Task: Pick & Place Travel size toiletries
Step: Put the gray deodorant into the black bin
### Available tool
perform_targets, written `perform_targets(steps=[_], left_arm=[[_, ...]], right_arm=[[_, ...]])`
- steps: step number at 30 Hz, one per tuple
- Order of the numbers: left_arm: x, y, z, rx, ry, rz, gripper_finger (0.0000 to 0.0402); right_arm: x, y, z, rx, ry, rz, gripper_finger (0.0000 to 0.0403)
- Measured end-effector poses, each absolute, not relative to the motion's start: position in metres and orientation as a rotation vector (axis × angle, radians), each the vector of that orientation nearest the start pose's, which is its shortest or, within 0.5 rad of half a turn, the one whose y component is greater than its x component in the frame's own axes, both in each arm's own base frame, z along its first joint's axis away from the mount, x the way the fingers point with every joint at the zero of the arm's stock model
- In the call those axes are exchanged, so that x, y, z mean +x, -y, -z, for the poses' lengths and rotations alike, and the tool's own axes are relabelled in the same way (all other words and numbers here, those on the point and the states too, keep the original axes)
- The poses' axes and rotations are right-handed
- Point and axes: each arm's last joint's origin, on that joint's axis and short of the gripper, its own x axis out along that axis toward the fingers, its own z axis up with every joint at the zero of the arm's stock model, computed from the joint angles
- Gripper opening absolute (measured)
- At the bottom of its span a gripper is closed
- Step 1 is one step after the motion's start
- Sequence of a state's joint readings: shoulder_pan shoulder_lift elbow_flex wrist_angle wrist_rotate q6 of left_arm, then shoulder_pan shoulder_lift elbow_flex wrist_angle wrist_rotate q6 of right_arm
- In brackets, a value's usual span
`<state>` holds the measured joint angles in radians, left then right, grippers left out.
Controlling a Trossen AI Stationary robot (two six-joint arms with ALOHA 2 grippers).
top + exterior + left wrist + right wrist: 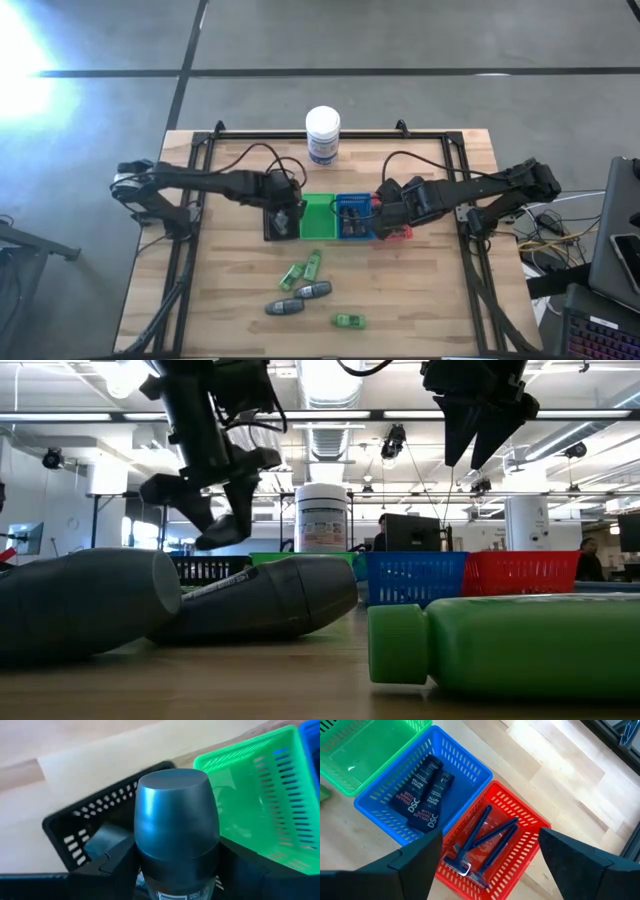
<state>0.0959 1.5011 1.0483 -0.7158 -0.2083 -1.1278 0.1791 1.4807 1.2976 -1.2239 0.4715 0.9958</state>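
You held the left gripper (pixel 175 870) clamped on a grey tube (pixel 175 820); centring over the black bin (pixel 95 827) before release was advisable.

Two dark matte arms w/ chunky joints either side of the white jar (pixel 323 134), black cables looping off each, left gripper (pixel 222 510) w/ blocky black fingers, right gripper (pixel 482 445) w/ tapered wedge fingers.

Strong white glare upper left of high view, washing out floor. Low view backlit by ceiling strip lights; nearest grey tube (pixel 80 605) and green bottle (pixel 510 640) soft, out of focus. Left wrist view: held tube (pixel 175 827) blurred, sheen on cap. Right wrist view evenly bright, sharp.
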Motion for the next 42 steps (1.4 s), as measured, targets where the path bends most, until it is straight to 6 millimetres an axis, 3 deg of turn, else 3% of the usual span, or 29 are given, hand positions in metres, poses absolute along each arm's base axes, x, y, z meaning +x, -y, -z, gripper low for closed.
perform_targets(steps=[11, 15, 20, 26, 29, 32, 36, 42], left_arm=[[0.281, -0.032, -0.22, -0.946, -0.903, -0.89, 0.0277], [0.284, -0.022, -0.237, -0.814, -0.98, -0.654, 0.0287], [0.275, 0.029, -0.268, -0.518, -1.079, -0.142, 0.0284], [0.252, 0.122, -0.268, -0.071, -1.079, 0.222, 0.0284], [0.244, 0.156, -0.258, 0.085, -1.033, 0.256, 0.0287], [0.248, 0.175, -0.248, 0.009, -1.003, 0.212, 0.0295], [0.261, 0.187, -0.232, -0.122, -0.995, 0.16, 0.0312], [0.28, 0.201, -0.213, -0.179, -1.027, 0.088, 0.0341]], right_arm=[[0.262, -0.034, -0.289, 0.388, -1.054, 0.851, 0.0343], [0.261, -0.034, -0.289, 0.386, -1.055, 0.85, 0.0345], [0.261, -0.034, -0.288, 0.374, -1.064, 0.844, 0.0333], [0.261, -0.034, -0.288, 0.358, -1.074, 0.833, 0.0322], [0.261, -0.034, -0.288, 0.338, -1.085, 0.82, 0.0326], [0.261, -0.034, -0.288, 0.319, -1.093, 0.807, 0.0336], [0.261, -0.034, -0.288, 0.289, -1.108, 0.786, 0.0349], [0.261, -0.034, -0.288, 0.251, -1.129, 0.754, 0.0358]])
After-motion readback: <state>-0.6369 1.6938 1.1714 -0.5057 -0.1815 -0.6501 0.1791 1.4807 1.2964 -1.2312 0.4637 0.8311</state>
